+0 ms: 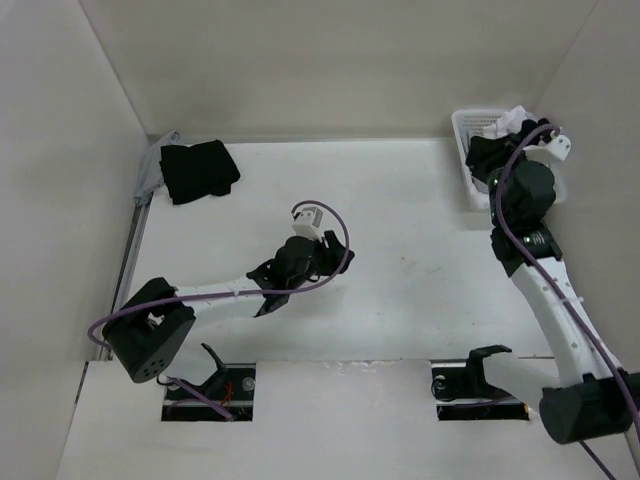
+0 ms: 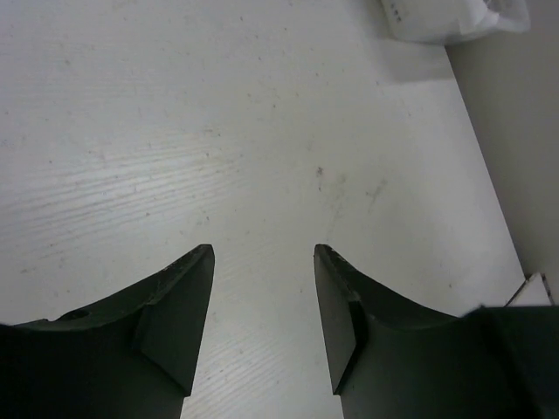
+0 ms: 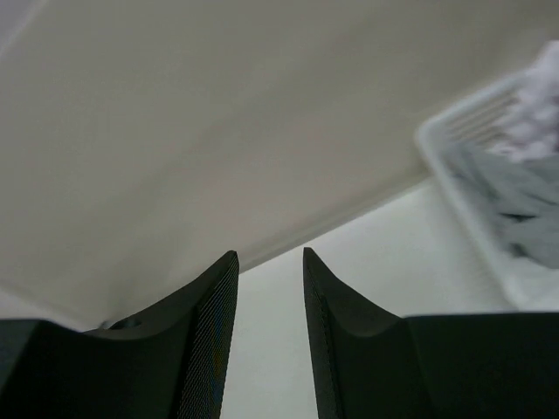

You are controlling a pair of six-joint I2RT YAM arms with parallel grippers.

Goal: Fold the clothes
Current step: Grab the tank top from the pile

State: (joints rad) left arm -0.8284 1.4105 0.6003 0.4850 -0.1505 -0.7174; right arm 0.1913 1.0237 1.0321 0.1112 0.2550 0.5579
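Note:
A strip of light-grey fabric (image 1: pixel 150 172), possibly the clothes, peeks out from under a black folded garment (image 1: pixel 198 170) in the back left corner. Only its edge shows. My left gripper (image 2: pixel 262 249) hangs open over bare table near the middle (image 1: pixel 335 260), with nothing between its fingers. My right gripper (image 3: pixel 266 255) is open and empty beside the white basket (image 3: pixel 467 205), its tips toward the back wall. Greyish fabric (image 3: pixel 515 196) lies in that basket, but it is blurred and I cannot tell which garment it is.
The white basket (image 1: pixel 463 150) at the back right holds bundled white and black clothes (image 1: pixel 497 140), with the right arm (image 1: pixel 525 195) over it. White walls close in the table on the left, back and right. The basket (image 2: pixel 437 22) shows in the left wrist view's top right corner.

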